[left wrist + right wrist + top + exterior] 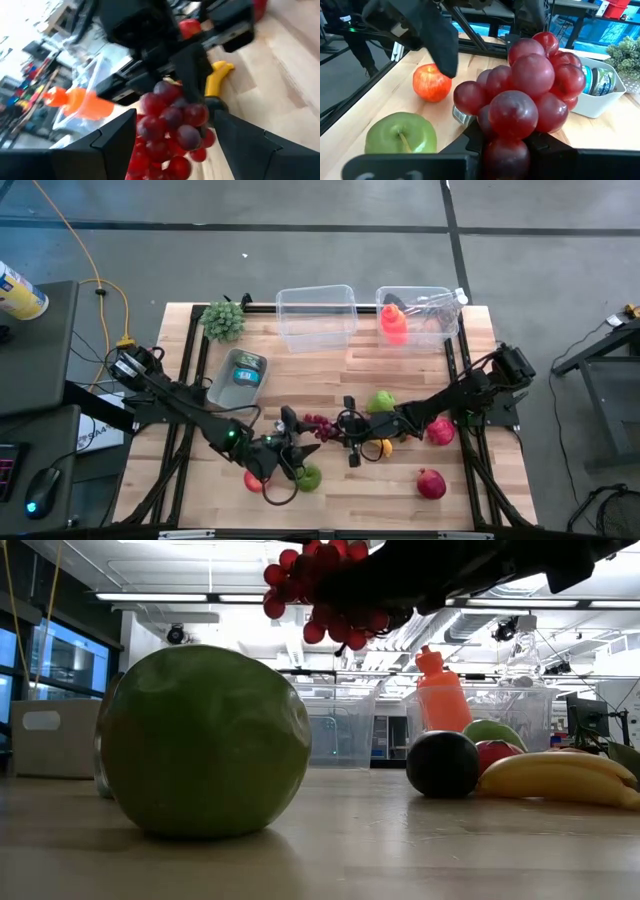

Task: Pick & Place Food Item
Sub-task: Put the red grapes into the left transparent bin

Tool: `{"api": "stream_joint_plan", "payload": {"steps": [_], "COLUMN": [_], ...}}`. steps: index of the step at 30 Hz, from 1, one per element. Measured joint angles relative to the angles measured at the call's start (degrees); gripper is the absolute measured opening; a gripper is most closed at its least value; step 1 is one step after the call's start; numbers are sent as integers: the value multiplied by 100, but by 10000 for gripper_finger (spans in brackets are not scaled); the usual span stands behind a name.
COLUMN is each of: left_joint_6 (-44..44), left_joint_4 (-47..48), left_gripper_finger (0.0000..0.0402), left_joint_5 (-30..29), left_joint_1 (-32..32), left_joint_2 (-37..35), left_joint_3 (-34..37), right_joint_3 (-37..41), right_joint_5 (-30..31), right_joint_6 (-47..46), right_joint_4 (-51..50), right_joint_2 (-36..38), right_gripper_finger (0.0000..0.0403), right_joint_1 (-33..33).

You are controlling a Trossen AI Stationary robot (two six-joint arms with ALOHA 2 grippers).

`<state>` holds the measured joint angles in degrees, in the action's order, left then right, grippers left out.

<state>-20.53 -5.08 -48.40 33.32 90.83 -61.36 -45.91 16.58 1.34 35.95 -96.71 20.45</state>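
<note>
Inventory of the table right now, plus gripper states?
Grapes: 1 bunch, red, lifted mid-table
Green apples: 2, one front-left, one centre
Red apple: 1, front-left
Red round fruit: 2, right side, front-right
Banana: 1, yellow, centre
Dark round fruit: 1, beside banana
Clear bins: 2, back edge
Bottle: 1, orange, in right bin
Leafy bunch: 1, green, back-left
Tray: 1, white, left, holding two cans
Left gripper: open around grapes
Right gripper: shut on grapes
</note>
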Motion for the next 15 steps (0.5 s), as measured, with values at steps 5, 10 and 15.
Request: {"api": "stream_joint_plan", "payload": {"steps": [5, 10, 15], "left_joint_6": [-83, -305, -776], "left_joint_4": [-6, 13, 299], "left_gripper_finger": [255, 255, 255], "left_joint_5": [287, -348, -1211], "left_joint_1": [-20, 180, 678], "left_joint_2": [0, -2, -17], "left_joint_3": [0, 0, -2], "right_joint_3": [0, -6, -224], "right_joint_5": [81, 221, 1022], "right_joint_6": [-2, -338, -617], "right_joint_4": [-51, -530, -1939], "right_joint_2": [0, 235, 759], "right_gripper_finger": [50, 47, 40], "right_joint_1": [0, -1, -56]}}
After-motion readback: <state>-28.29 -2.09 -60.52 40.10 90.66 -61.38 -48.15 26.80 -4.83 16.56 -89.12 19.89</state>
